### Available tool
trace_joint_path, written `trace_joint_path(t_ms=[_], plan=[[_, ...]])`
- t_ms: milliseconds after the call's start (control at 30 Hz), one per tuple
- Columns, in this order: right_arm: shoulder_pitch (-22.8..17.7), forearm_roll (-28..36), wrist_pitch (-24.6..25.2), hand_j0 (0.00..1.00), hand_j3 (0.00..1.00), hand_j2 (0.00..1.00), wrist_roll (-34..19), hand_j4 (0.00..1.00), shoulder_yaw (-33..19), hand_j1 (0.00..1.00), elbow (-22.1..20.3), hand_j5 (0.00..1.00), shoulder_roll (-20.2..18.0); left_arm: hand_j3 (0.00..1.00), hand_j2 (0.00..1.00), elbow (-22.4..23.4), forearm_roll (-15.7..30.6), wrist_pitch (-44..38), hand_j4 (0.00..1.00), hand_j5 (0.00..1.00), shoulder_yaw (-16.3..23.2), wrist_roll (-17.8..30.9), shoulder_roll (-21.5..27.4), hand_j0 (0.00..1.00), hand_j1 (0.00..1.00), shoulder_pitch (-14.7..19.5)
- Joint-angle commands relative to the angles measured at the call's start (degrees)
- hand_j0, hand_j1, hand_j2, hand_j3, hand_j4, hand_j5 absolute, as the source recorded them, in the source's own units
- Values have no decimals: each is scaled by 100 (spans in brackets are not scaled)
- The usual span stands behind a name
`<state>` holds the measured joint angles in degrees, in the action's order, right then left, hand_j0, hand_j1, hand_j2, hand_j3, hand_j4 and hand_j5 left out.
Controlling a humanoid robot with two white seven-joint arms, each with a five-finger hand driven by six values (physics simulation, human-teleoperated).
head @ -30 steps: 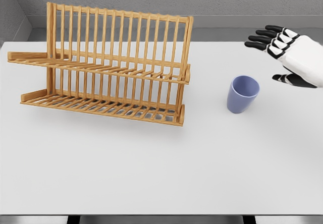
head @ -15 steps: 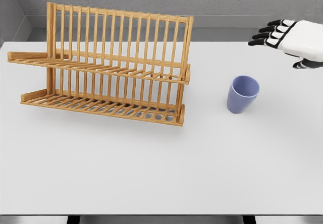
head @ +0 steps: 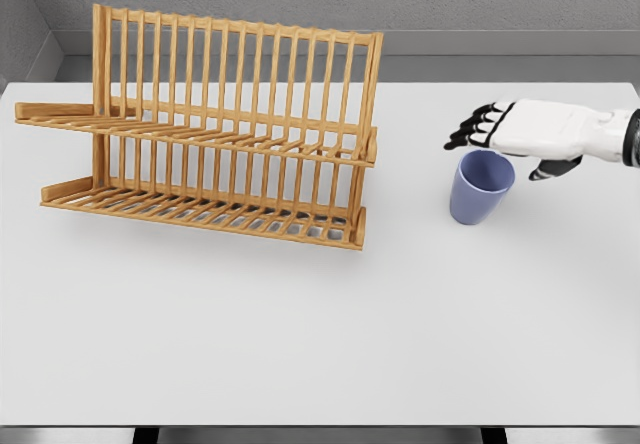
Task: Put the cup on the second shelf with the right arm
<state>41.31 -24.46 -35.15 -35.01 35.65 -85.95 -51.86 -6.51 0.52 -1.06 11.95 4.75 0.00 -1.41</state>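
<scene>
Blue cup (head: 480, 188) standing upright and empty on the white counter (head: 320, 324), well to the right of the wooden two-tier dish rack (head: 215, 129), whose shelves carry nothing. Right hand (head: 520, 132) poised just above the cup's rim, fingers (head: 470, 129) extended and loosely spread, grasping nothing; contact with the rim cannot be determined.

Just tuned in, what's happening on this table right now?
The robot's white right hand hovers just above and behind the rim of the blue-purple plastic cup, fingers spread, not gripping it. The cup stands upright on the white table, to the right of the two-tier wooden dish rack. Both rack shelves hold nothing. The left arm is out of view.
</scene>
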Motion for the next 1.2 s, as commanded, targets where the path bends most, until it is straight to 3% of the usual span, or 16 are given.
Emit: trace_joint_path(t_ms=[0,500,733,1100,1133,1167], plan=[[0,20,15,100,100,100,1,100,118,100,17,100,18,100,100,0,1,0,100,100,0,0,0,100,100,9],[-9,20,15,100,100,100,1,100,346,100,17,100,159,100,100,0,1,0,100,100,0,0,0,100,100,9],[0,11,15,100,100,100,1,100,408,100,333,100,211,100,100,0,1,0,100,100,0,0,0,100,100,0],[0,11,15,100,100,100,1,100,487,100,325,100,308,100,100,0,1,0,100,100,0,0,0,100,100,0],[0,11,15,99,99,99,1,99,487,99,325,99,317,100,100,0,1,0,100,100,0,9,0,100,100,0],[18,11,15,89,89,89,1,89,487,89,333,89,317,100,100,0,1,0,100,100,0,0,0,100,100,0]])
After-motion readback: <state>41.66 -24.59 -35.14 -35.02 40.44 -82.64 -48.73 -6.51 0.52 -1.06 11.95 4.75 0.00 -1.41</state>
